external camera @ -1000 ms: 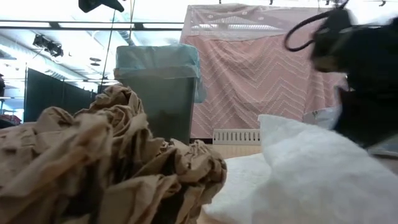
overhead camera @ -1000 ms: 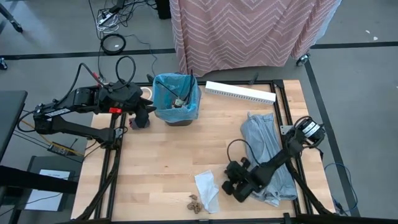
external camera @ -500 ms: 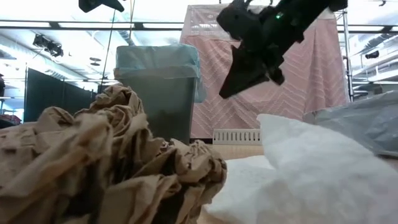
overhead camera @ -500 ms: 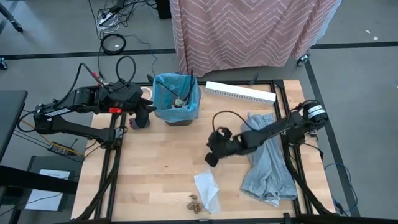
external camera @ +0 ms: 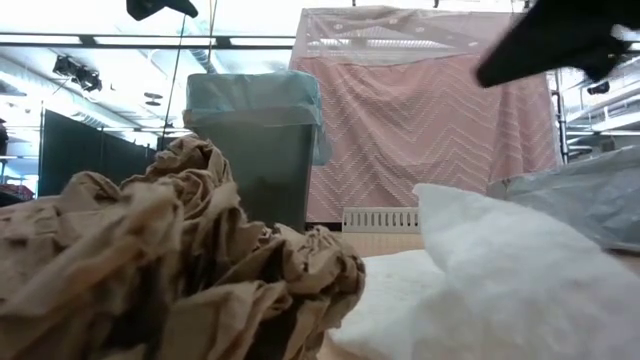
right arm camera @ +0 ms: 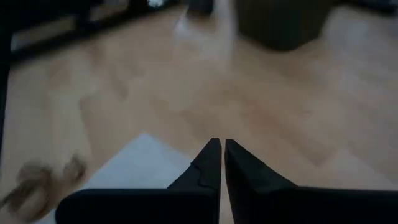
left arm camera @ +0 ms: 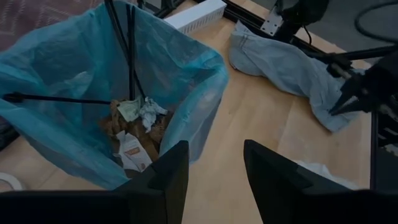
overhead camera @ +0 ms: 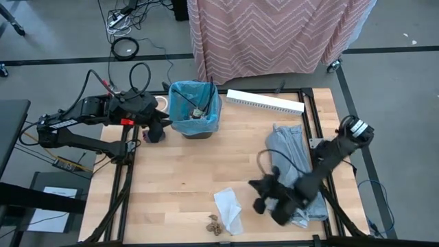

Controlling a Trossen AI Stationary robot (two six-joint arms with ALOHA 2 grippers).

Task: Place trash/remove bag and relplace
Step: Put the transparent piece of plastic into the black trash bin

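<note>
The bin (overhead camera: 195, 108), lined with a blue bag (left arm camera: 74, 93), stands at the far left of the table and has trash (left arm camera: 134, 127) and thin dark sticks inside. A white crumpled tissue (overhead camera: 228, 208) and a brown crumpled lump (overhead camera: 215, 224) lie near the table's near edge. My right gripper (overhead camera: 258, 200) hovers shut just right of the tissue and above the table, holding nothing (right arm camera: 219, 149). My left gripper (left arm camera: 214, 168) stands open beside the bin's left side, nothing between its fingers.
A crumpled grey-blue sheet (overhead camera: 295, 168) lies on the table's right part, under my right arm. A white slotted strip (overhead camera: 265, 101) lies at the far edge. A small dark lump (overhead camera: 152, 135) sits left of the bin. Bare wood stretches across the table's middle (overhead camera: 185, 171).
My right gripper swung up and toward the table's middle, then came back toward the near edge beside the tissue. It now hangs higher above the table than a second ago. The tissue and the brown lump have stayed where they were.
</note>
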